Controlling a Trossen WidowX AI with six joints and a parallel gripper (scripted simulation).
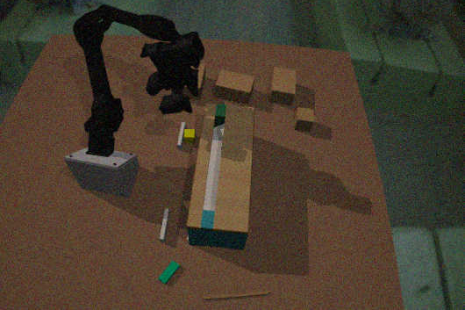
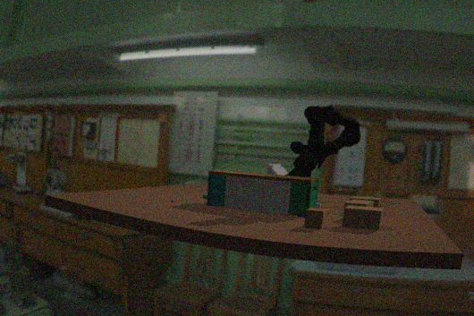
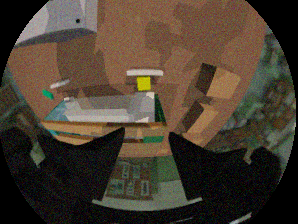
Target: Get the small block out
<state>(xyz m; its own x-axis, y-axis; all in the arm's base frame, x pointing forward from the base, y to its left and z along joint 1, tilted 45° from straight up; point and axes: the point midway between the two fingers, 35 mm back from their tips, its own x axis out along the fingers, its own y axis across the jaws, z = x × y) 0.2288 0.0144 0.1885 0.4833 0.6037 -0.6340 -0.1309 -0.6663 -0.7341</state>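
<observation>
The small yellow block (image 1: 189,135) (image 3: 144,83) lies on the table, outside the box, between a short white bar (image 1: 181,133) and the box's side near its green end (image 1: 220,111). The long tan-topped box (image 1: 232,180) (image 2: 259,192) (image 3: 107,108) has a white slot along its top and a teal end (image 1: 217,238) at the front. My gripper (image 1: 176,104) (image 3: 147,133) hangs in the air behind and a little left of the block. Its fingers stand apart with nothing between them. The block shows beyond the fingertips in the wrist view.
Three tan blocks (image 1: 234,83) (image 1: 283,81) (image 1: 305,115) stand behind and right of the box. A second white bar (image 1: 164,224), a green block (image 1: 168,271) and a thin stick (image 1: 237,296) lie toward the front. The arm's grey base (image 1: 103,171) is at the left.
</observation>
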